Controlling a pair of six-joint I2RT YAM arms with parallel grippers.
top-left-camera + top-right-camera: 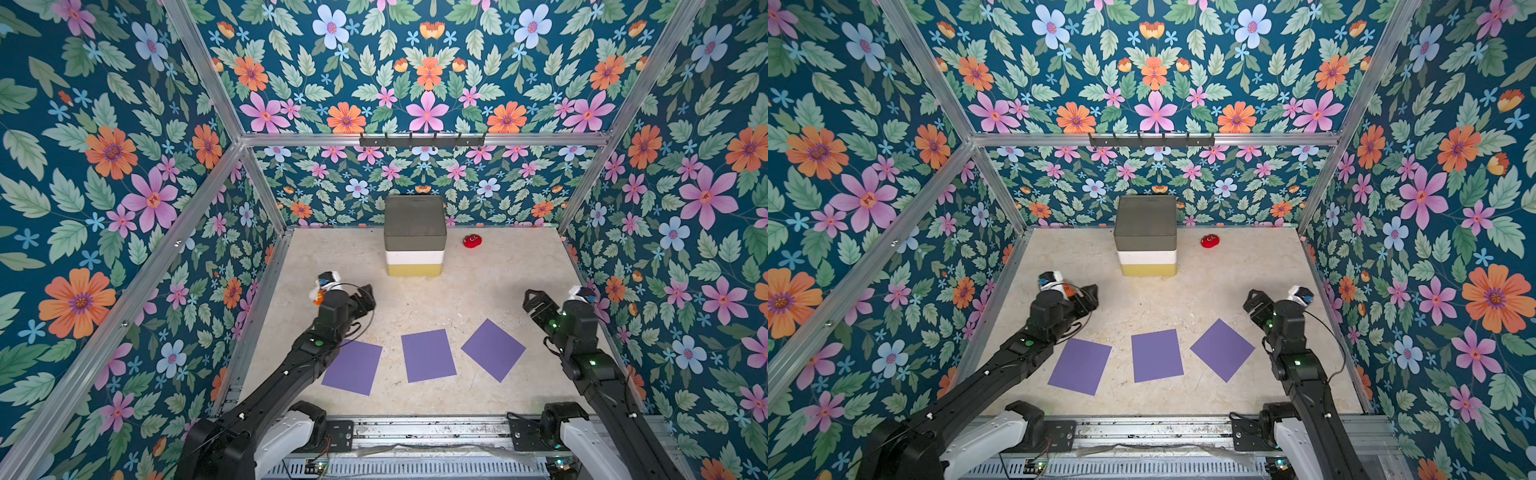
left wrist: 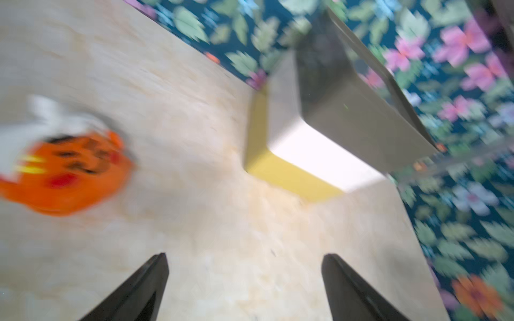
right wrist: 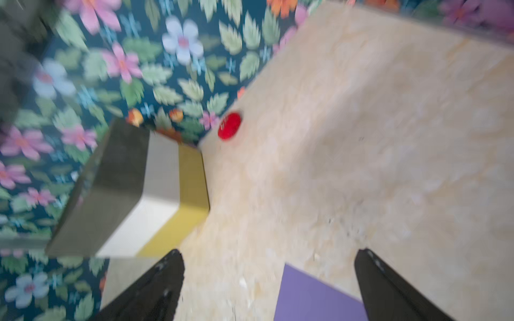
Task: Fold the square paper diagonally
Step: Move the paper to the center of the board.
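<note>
Three flat, unfolded purple papers are laid in a row near the front edge of a pale table (image 1: 478,286). The left paper (image 1: 353,370) is turned slightly, and one of its corners is hidden under the left arm. The middle paper (image 1: 428,355) is set almost square to the table edges. The right paper (image 1: 493,350) is turned like a diamond, so that one diagonal runs from the back wall to the front rail, with a corner pointed each way. No side is seen to be longer than another on any of them.

The left gripper (image 1: 370,296) is held above bare table behind the left paper, its jaws parted wide with nothing between them, as is confirmed in the left wrist view (image 2: 245,256). The right gripper (image 1: 532,298) is held behind and beside the right paper, its jaws also spread wide and empty; in the right wrist view (image 3: 269,253) a corner of purple paper is seen below the jaws.

A stack of boxes (image 1: 415,237), grey over white over yellow, is placed at the back wall, with a small red toy (image 1: 473,241) beside it.
</note>
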